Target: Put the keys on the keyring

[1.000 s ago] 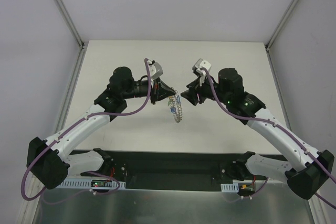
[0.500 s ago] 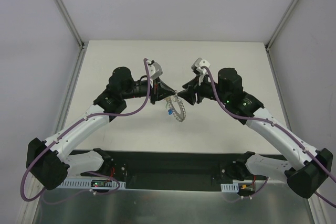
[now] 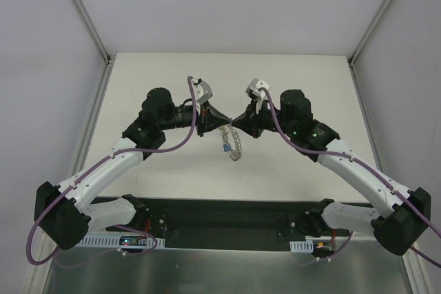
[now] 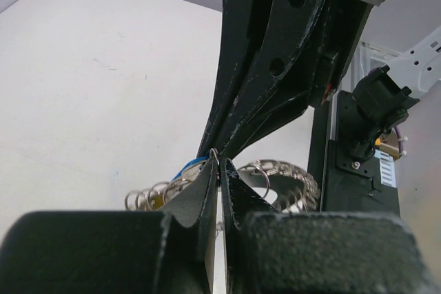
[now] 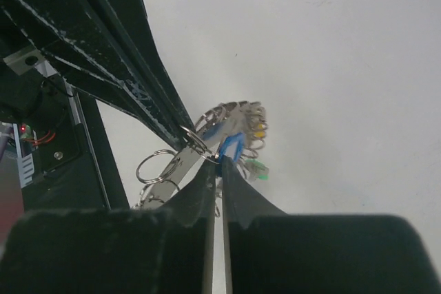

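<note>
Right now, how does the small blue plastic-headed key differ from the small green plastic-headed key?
The blue plastic-headed key sits at the right gripper's nearly closed fingertips, apparently pinched; the green plastic-headed key hangs clear of them, untouched. In the right wrist view the blue head looks larger than the green one. Both sit close against the grey metal keyring's looped rim.

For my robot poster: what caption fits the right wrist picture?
Right gripper nips the blue key beside the left gripper holding the keyring.

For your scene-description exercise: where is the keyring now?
Top view: the keyring is mid-table, just on the near side of where the left pincer and right pincer meet.
</note>
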`<move>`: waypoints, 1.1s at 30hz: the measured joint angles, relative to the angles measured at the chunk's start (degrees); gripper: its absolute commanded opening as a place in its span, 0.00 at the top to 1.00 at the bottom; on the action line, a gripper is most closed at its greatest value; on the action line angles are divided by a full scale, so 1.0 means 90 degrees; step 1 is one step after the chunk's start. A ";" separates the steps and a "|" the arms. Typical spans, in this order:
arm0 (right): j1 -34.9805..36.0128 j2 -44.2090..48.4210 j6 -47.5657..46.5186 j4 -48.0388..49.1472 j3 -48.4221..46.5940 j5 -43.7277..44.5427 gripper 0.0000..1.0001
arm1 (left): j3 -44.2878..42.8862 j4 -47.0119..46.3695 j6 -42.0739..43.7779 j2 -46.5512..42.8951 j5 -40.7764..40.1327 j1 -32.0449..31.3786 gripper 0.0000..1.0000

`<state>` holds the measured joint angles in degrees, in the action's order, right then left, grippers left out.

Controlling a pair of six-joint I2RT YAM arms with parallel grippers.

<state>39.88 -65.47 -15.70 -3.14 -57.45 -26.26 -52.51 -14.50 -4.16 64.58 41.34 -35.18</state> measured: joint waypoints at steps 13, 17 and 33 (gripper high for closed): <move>0.0134 -0.0046 0.0221 0.0410 0.0078 -0.0180 0.99 | 0.0223 -0.0826 -0.0372 0.0000 -0.0036 0.0005 1.00; 0.0143 -0.0053 0.0223 0.0423 0.0117 -0.0131 0.99 | 0.0342 -0.0986 -0.0432 0.0000 -0.0087 0.0005 1.00; 0.0355 -0.0058 -0.1484 -0.1139 -0.0673 0.0726 0.99 | 0.0758 -0.0950 -0.0398 -0.0306 -0.0240 0.0000 0.71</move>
<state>43.07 -66.00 -29.06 -13.39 -63.51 -19.73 -45.69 -23.05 -7.75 61.82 39.18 -35.18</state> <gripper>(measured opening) 0.021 0.242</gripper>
